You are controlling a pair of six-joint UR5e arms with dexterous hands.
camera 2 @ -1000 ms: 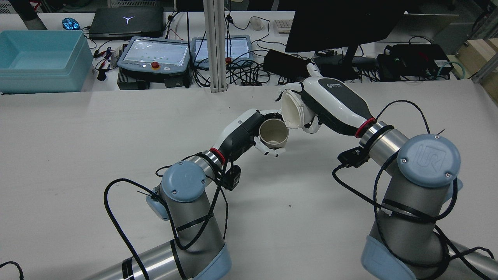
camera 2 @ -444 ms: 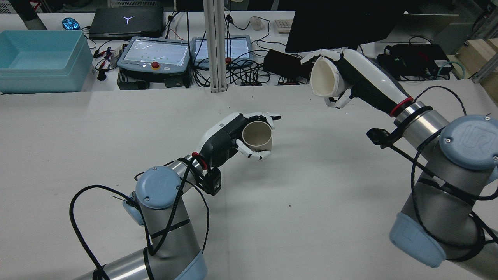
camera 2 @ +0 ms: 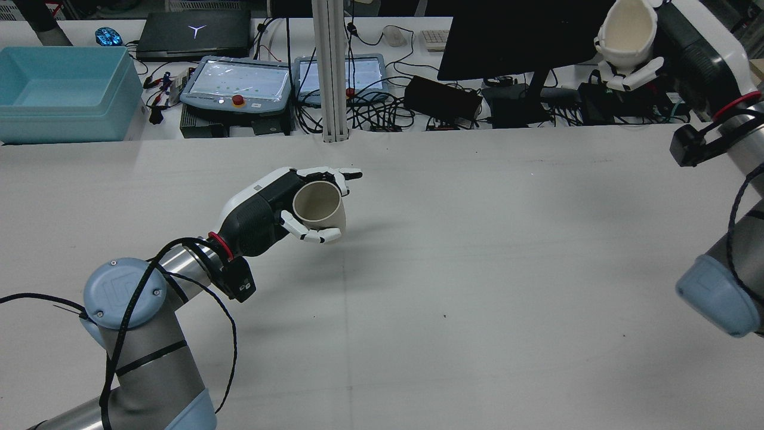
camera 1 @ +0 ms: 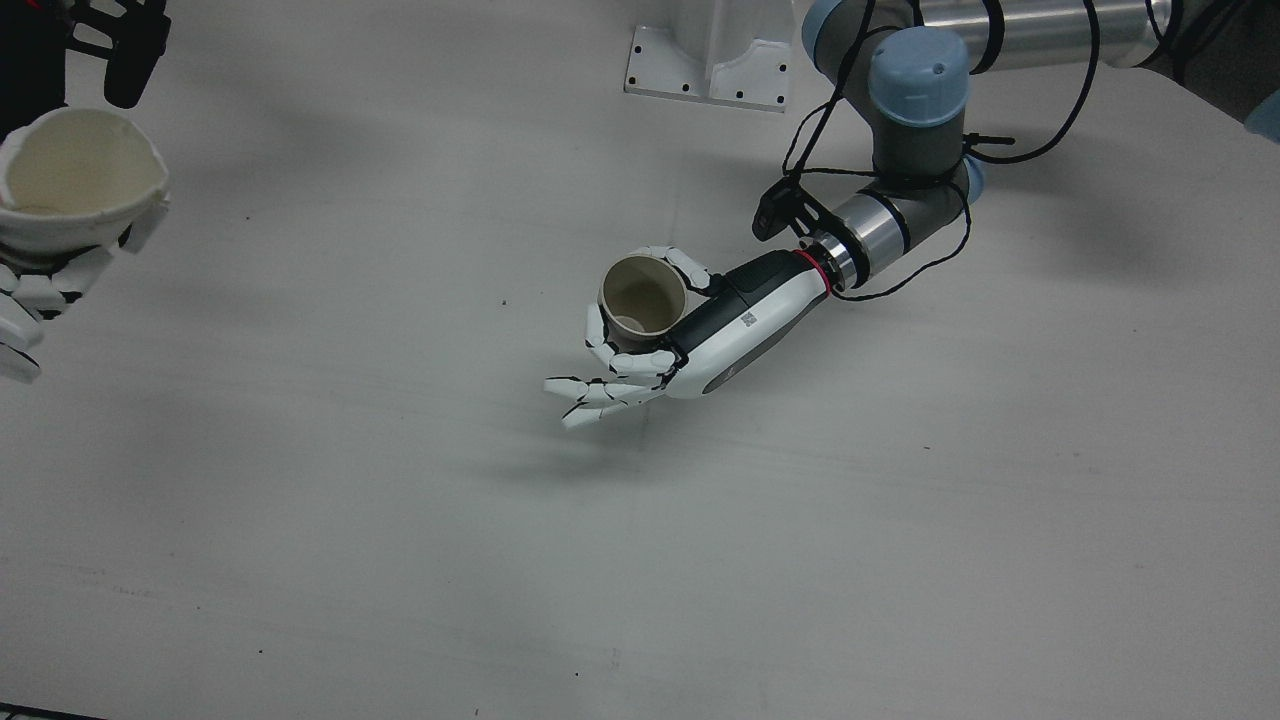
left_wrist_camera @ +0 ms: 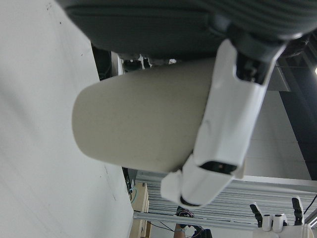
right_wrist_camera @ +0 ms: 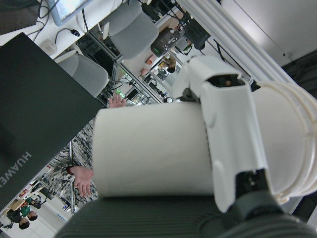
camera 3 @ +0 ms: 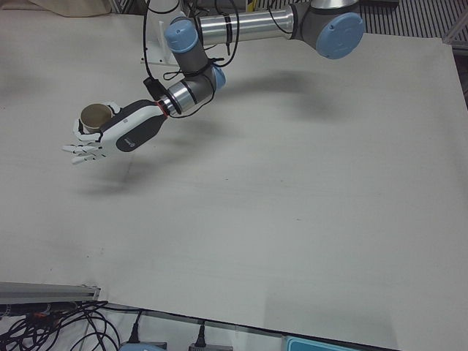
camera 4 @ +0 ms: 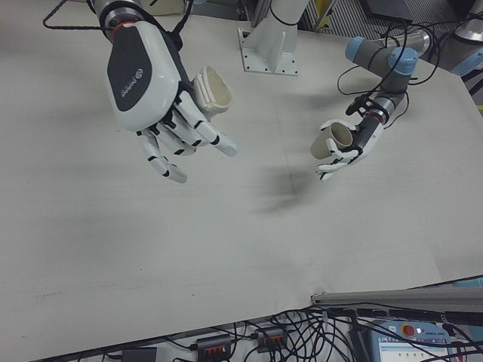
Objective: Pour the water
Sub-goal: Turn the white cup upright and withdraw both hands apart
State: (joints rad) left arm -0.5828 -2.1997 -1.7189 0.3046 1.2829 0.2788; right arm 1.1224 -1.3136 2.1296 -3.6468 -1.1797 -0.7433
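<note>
Cups well apart. Left hand (camera 2: 286,206) grips the beige cup (camera 2: 319,206) upright, above mid-counter (camera 2: 477,269). Right hand (camera 2: 668,42) is wrapped around the white cup (camera 2: 627,27), raised high by the counter's far right edge. Pour looks done, so lower both level and release only once seated.

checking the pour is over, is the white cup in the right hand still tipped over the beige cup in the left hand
No: in the rear view the right hand holds the white cup far off to the right of the beige cup in the left hand.
</note>
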